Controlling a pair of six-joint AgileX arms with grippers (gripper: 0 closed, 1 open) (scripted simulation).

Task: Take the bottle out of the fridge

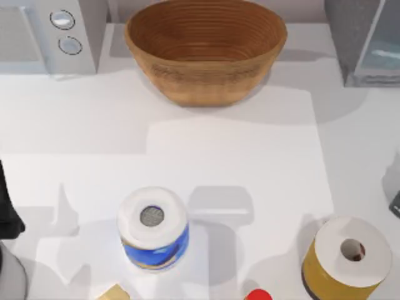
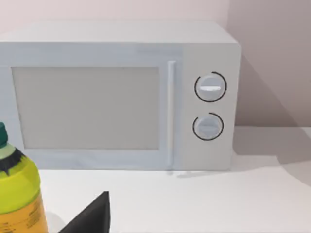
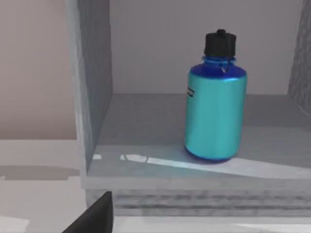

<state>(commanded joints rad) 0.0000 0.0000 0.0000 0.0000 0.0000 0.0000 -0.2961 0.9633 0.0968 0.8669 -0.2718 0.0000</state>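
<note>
The fridge point(image 1: 350, 37) stands at the table's back right, a dark grey cabinet with a pale glassy panel point(image 1: 382, 47). The right wrist view looks into its open compartment point(image 3: 146, 121), where the blue bottle point(image 3: 216, 116) with a black cap stands upright on the inner floor. My right arm point(image 1: 395, 204) sits at the right edge, in front of the fridge. One dark finger point(image 3: 95, 216) of its gripper shows well short of the bottle, with nothing held. My left arm point(image 1: 6, 212) is parked at the left edge; one of its fingers point(image 2: 92, 216) shows, holding nothing.
A woven basket point(image 1: 206, 50) sits at the back centre and a light grey microwave point(image 1: 56, 34) at the back left. In front stand a white-topped blue-label container point(image 1: 153, 228) and a white-topped yellow container point(image 1: 347, 259). A yellow-green bottle point(image 2: 17, 194) is near the left gripper.
</note>
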